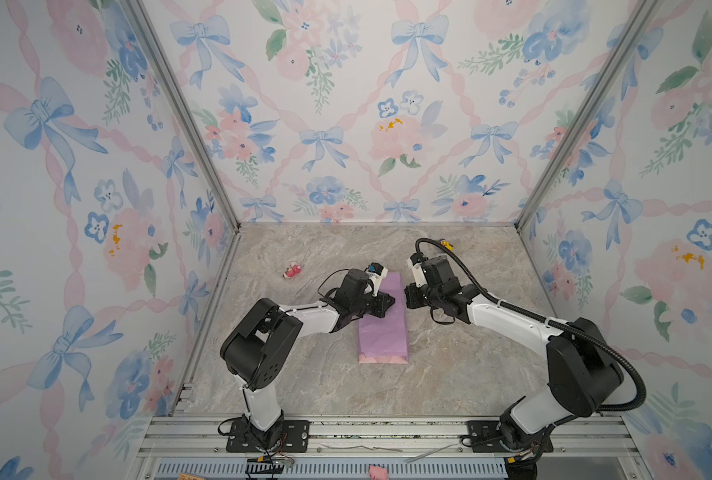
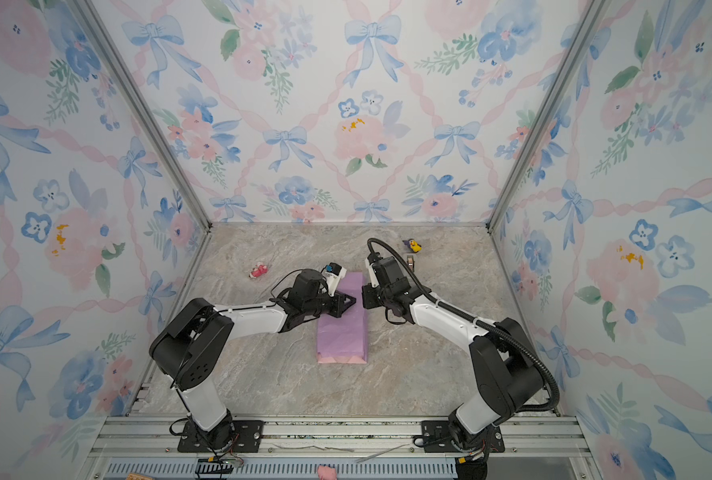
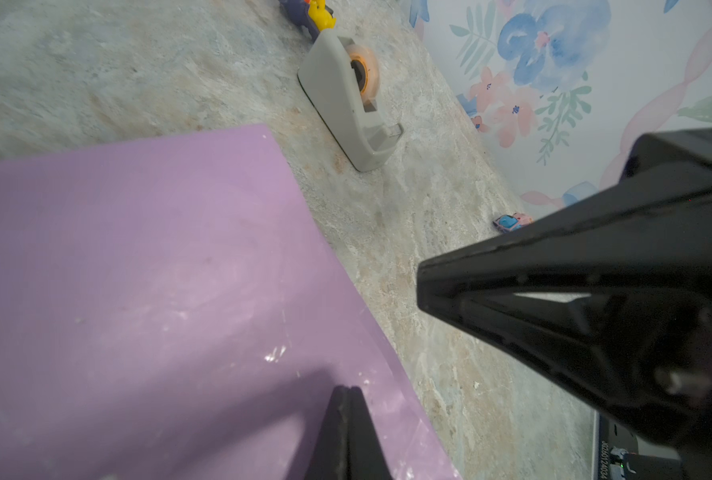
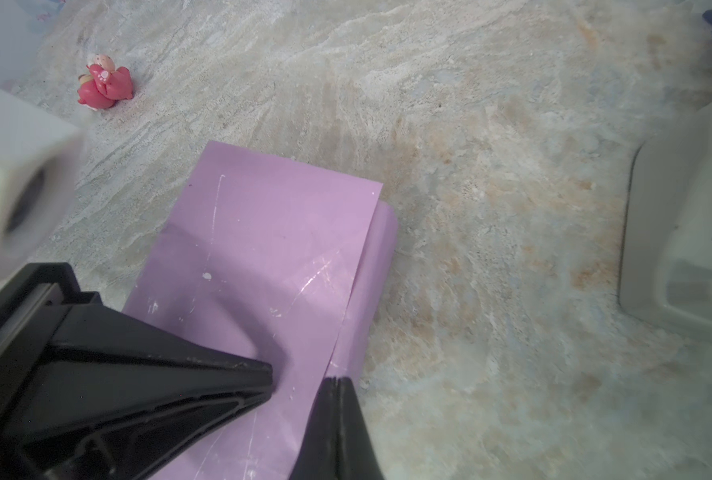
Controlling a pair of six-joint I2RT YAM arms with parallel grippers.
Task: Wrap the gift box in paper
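The marble tabletop (image 1: 462, 374) fills the lower middle of both top views. At its centre lies the paper (image 1: 383, 332), folded lilac side out into a long bundle with a pink strip along its near end. The gift box does not show, so its place cannot be told. The left gripper (image 3: 347, 392), fingers pressed together and empty, points over the bundle's top face. The right gripper (image 4: 337, 380), likewise closed and empty, faces it at the bundle's right edge. A grey tape dispenser (image 3: 346, 104) stands right of the paper's far end. A pink figurine (image 1: 292, 271) sits to the paper's left, and a yellow-and-blue figurine (image 2: 412, 245) near the back wall.
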